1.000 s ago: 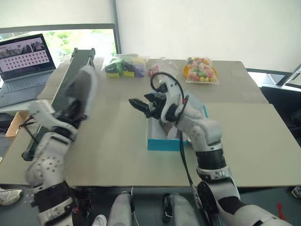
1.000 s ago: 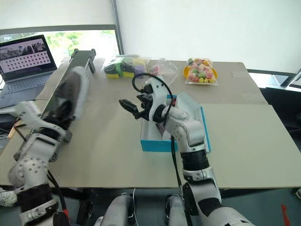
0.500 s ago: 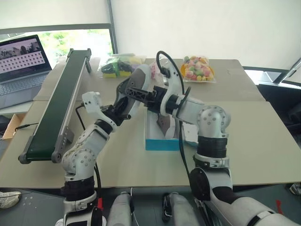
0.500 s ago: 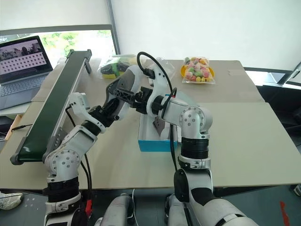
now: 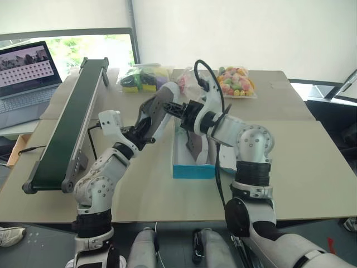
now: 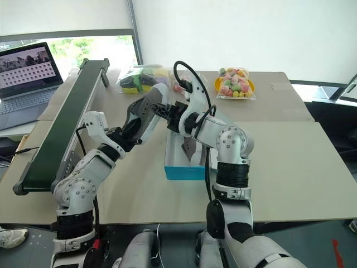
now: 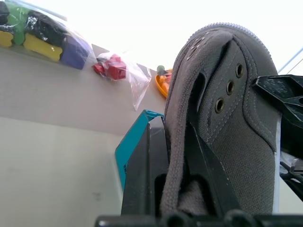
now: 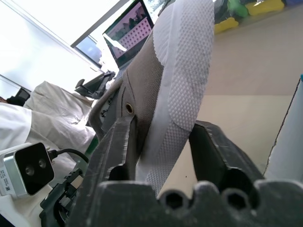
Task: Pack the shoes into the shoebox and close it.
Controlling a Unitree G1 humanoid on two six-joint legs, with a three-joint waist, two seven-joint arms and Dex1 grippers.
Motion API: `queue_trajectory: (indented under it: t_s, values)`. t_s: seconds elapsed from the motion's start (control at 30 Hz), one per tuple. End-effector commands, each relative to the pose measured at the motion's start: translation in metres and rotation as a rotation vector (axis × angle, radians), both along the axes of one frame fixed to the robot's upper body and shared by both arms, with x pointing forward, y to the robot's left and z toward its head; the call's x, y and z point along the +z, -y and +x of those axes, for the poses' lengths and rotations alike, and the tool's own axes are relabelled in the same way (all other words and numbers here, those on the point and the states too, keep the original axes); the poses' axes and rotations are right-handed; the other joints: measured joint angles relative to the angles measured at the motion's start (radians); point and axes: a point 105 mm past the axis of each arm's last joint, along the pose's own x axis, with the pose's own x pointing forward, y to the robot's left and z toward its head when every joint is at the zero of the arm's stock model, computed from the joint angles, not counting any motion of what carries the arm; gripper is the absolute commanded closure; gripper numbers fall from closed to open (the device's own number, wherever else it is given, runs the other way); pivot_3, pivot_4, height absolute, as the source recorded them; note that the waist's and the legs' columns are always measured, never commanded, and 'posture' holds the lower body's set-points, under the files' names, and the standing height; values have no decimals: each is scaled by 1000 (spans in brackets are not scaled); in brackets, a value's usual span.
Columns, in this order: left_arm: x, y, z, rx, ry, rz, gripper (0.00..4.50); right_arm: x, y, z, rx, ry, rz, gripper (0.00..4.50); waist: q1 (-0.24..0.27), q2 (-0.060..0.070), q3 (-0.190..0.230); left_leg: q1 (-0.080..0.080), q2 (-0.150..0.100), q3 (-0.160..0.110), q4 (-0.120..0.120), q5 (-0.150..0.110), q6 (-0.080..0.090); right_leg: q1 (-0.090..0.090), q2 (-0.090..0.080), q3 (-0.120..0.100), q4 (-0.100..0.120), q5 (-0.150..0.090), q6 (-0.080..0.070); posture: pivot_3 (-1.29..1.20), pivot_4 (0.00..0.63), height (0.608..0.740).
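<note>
Our right gripper (image 8: 158, 142) is just closing on the shoe (image 5: 158, 106) our left gripper (image 7: 175, 156) clamps, left of the box (image 5: 192, 170): handover under way, second shoe already inside.

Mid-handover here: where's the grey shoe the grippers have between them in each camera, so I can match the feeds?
Left eye: grey shoe, centre, left of the shoebox.
Right eye: centre-left.
Left wrist: fills the right half.
Right wrist: centre, sole showing.
Shared landmark: the shoebox's blue edge.
</note>
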Motion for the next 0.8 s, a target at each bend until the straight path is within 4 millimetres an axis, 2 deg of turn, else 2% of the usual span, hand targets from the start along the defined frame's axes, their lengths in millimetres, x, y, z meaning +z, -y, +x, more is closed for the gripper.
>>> queue_trajectory:
  t_s: [0.03,0.43,0.57,0.67,0.73,0.8]
  values:
    - [15,0,-1,18,71,36,4500,25,-11,-7,37,70,55,3737,0,0,0,0,0,0,0,0,0,0,0,0,0,0,0,0,150,681]
    - [12,17,-6,-46,105,119,4500,33,-12,-7,25,60,110,3737,0,0,0,0,0,0,0,-1,-1,0,0,0,0,0,0,0,150,681]
    - [13,27,-16,-121,137,148,3217,35,-10,-5,2,37,141,3770,0,0,0,0,0,0,0,-1,-1,0,0,0,-1,0,0,0,150,681]
    - [12,26,-20,-141,132,141,2143,38,-1,4,-52,27,150,3770,1,0,0,0,0,0,0,-1,-2,0,0,0,-1,0,0,0,150,681]
    - [10,24,-23,-149,127,140,2143,43,11,13,-114,66,95,3770,0,1,1,0,0,0,0,-2,-2,0,0,0,-1,0,0,0,150,681]
    - [6,18,-24,-145,116,157,2143,58,25,20,-142,108,60,3770,-4,1,1,0,0,0,0,-2,-2,-1,0,0,-1,0,0,0,150,681]
